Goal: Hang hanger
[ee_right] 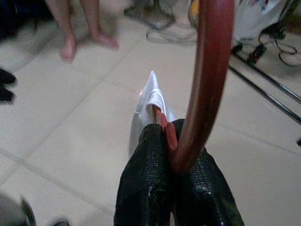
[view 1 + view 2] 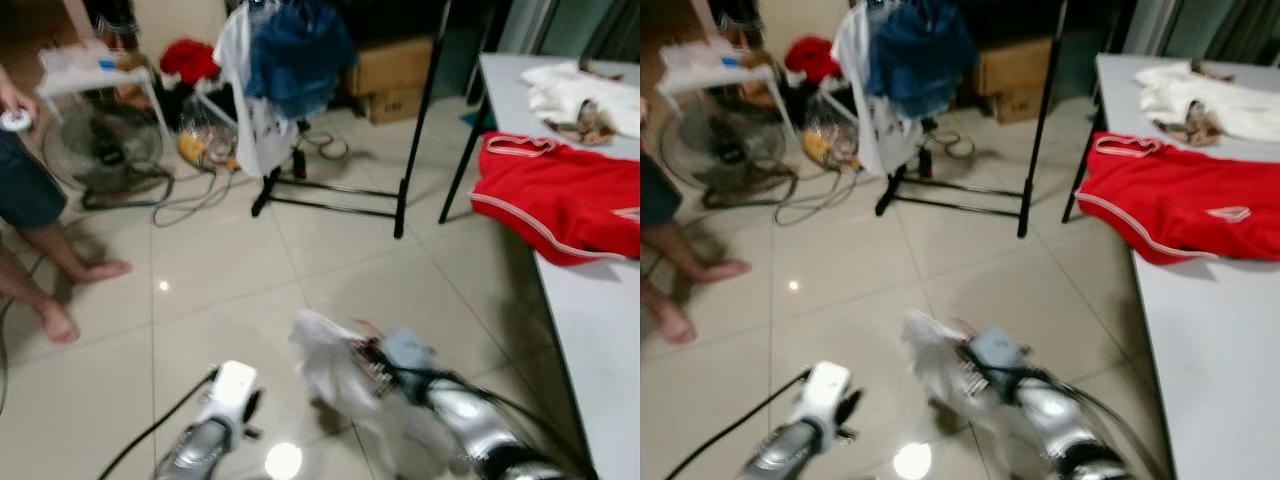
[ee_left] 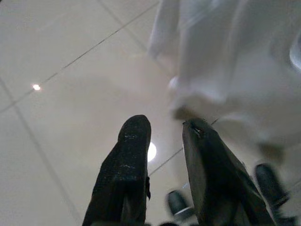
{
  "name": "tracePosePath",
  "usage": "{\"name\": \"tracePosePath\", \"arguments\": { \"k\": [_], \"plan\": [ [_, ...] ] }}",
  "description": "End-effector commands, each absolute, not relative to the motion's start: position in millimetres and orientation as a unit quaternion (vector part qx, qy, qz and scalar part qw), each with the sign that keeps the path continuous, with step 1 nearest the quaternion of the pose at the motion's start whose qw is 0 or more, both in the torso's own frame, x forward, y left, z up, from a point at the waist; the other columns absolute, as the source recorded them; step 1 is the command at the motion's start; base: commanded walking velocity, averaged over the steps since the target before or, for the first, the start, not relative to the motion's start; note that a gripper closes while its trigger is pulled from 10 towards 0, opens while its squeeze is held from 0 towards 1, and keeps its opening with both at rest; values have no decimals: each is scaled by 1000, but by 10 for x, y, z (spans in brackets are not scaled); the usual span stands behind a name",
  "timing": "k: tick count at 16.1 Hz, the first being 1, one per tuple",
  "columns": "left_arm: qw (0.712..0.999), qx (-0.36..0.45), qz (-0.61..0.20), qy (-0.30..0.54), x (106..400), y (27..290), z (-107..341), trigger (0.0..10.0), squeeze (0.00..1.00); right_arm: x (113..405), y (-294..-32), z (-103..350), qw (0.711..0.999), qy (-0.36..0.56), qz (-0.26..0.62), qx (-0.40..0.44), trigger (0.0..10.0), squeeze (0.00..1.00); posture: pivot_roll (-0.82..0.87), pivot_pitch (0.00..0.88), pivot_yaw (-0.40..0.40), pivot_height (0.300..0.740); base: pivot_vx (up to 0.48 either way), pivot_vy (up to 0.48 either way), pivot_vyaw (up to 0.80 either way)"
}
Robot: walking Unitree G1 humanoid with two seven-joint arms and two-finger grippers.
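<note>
My right claw is squeezed tight on a red hanger. The hanger's curved hook sticks up from between the two black fingers. A white shirt hangs on the hanger, and a bit of it pokes out past the fingertips. In the head views the shirt is a blurry white bundle in front of my right arm, low over the tile floor.

My left claw is just beside the shirt. Its two fingers are a little apart and hold nothing. Below it I see shiny floor with a bright spot of light.

Farther out in front of my claws stands a black clothes rack. A blue shirt and a white one already hang on it. To the right of my right claw is a white table with a red shirt lying on it, and more pale clothes behind that.

Off to the left, past my left claw, a person's bare feet stand on the tiles. A fan sits behind them on the floor.
</note>
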State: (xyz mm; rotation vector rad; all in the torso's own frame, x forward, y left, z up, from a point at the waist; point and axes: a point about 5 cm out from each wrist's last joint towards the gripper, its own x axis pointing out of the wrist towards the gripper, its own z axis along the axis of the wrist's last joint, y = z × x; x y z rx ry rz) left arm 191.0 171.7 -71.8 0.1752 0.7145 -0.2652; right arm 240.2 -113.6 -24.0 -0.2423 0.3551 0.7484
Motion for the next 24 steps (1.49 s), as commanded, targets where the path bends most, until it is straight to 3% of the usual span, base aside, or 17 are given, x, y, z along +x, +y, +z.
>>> {"name": "tracePosePath", "arguments": {
  "k": [1,24],
  "plan": [
    [929,80,-134,336,1977,1636,-686,10000,0,2443,-1275,-216,914,171,345,-126,10000,0,-39,0,64,736,326,0,0],
    [928,82,-133,338,1981,1642,-686,10000,0,2464,-1263,-207,915,171,343,-126,10000,0,-32,0,59,736,333,0,0]
  ]
}}
